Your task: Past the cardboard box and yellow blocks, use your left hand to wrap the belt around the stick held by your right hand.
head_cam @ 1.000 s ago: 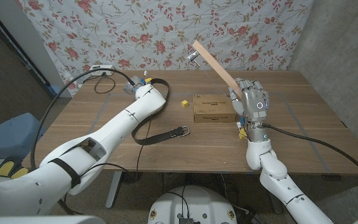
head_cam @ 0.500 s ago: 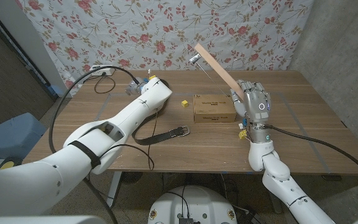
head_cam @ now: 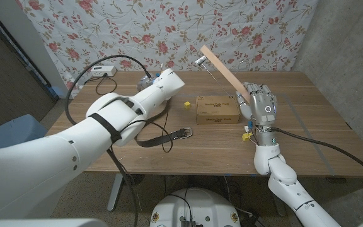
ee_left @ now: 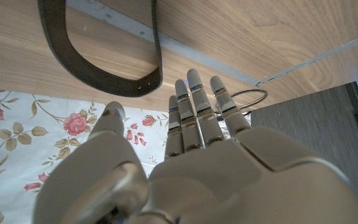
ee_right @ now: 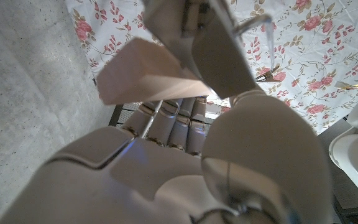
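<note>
Where head view hides it, left hand (ee_left: 191, 155) open above belt (ee_left: 98, 78)

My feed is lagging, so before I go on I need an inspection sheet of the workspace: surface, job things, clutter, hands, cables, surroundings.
Surface: wooden table, tape lines on it.
Job's things: belt lies looped on the table, buckle end toward the box; stick held tilted, with a metal clip at its upper end.
Clutter: cardboard box mid-table; one yellow block left of it, more by the right wrist.
Hands: left hand fingers straight, holding nothing, beyond the belt's loop; right hand grips the stick.
Cables: black cable arcs over the left arm; another trails along the right.
Surroundings: floral cloth behind; white device at the far left edge.
</note>
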Available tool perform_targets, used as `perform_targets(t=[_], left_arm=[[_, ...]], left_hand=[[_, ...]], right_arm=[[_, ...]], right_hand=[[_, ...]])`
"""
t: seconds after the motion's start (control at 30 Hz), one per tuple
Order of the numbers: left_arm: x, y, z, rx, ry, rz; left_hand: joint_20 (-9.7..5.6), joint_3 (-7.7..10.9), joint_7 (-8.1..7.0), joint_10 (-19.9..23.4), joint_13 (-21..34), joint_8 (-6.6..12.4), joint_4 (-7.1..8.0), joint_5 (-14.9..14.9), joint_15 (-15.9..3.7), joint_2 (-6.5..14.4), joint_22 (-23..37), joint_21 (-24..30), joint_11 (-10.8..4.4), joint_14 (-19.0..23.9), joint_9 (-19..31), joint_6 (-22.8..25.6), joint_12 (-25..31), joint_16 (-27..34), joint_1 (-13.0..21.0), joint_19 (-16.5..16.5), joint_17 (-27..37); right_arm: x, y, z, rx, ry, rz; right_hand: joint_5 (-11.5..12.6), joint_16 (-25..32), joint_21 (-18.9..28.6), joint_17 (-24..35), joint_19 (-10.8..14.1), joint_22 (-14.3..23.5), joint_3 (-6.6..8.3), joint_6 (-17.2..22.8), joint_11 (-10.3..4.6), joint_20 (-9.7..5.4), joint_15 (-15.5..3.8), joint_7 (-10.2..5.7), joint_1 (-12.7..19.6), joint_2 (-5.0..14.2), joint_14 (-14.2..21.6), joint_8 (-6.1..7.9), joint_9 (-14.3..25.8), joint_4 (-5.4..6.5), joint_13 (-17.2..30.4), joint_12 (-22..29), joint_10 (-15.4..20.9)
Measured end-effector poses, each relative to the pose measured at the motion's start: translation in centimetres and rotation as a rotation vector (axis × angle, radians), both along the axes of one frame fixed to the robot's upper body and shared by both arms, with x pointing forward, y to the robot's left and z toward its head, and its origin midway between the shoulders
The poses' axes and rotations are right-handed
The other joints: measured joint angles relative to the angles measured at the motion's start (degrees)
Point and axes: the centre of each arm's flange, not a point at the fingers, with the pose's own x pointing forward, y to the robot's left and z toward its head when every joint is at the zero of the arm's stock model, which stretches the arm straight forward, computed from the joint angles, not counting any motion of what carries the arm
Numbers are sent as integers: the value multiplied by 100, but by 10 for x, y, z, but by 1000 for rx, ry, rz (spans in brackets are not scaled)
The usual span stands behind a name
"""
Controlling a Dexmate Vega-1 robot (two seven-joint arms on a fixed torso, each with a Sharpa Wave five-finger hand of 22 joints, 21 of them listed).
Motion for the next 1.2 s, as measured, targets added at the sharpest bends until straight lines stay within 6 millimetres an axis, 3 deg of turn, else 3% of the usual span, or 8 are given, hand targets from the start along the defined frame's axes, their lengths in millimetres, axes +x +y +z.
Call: perform_targets(t=[0.17,0.37,0.4,0.6,0.73,0.87,1.03,1.2], left_arm=[[8,-7,6,36,68,-67],[15,-17,-3,-16,130,-156],[11,-9,13,62,134,-110],[10,-5,12,87,188,-106],[9,-2,9,94,217,-88],[6,4,7,125,241,-51],[4,9,2,152,278,-27],[5,19,-2,213,305,7]], left_hand=[[41,-55,0,41,37,-61,6,0,36,0,29,12,41,25,0,0,44,51,-3,-42,62],[87,-120,3,134,73,-75,24,-24,82,-62,79,101,55,62,0,146,83,140,-122,1,114],[109,-120,20,172,84,-105,24,-25,48,-62,79,111,57,95,0,166,112,175,-122,26,115],[93,-77,11,236,155,-165,-67,-24,10,57,129,186,32,195,-1,216,146,272,-1,113,165],[117,-130,11,280,203,-325,-46,-24,-57,-18,132,334,76,340,22,80,181,362,-16,388,168],[80,-134,13,719,270,-332,-38,-24,-177,-39,129,589,54,818,29,241,298,537,-40,917,154],[-41,-5,55,1296,317,-237,-40,-24,-346,126,108,848,-81,1363,29,694,422,722,-27,1375,125],[-81,450,103,1487,373,-205,-174,-5,-465,566,89,976,-175,1533,29,1046,422,771,420,1453,125]], right_arm=[[0,-3,-2,9,5,0],[0,-5,-4,10,10,-5],[0,-6,-4,10,10,-6],[2,-7,-2,23,11,15],[4,-8,0,22,9,16],[6,-7,1,24,14,36],[8,-7,3,22,12,38],[9,-6,4,22,12,46]], right_hand=[[-1,-1,44,0,0,-24,-23,0,0,0,0,0,0,0,0,0,0,23,1,-41,0],[-4,-1,86,0,-20,-34,-23,-1,0,20,0,-1,0,0,-1,0,0,23,3,-41,0],[-4,-1,88,0,-20,-53,-23,-1,0,20,1,-1,0,0,-1,0,0,23,0,-41,0],[-6,-1,120,0,-41,-58,-23,-1,0,-1,1,-1,0,0,-1,0,1,23,3,-41,0],[-7,-2,145,0,-41,-84,-23,-1,0,-1,1,-1,0,0,-1,0,0,23,17,-40,0],[13,-2,181,0,-40,-96,-23,-1,0,-1,2,-1,1,-1,-2,0,1,23,16,-62,0],[13,-2,206,0,-61,-110,-23,-1,0,-21,2,-1,1,-1,-2,0,1,23,16,-62,0],[13,-2,211,0,-89,-135,-23,-1,0,6,2,-1,2,-2,-3,0,1,23,8,-72,0]])
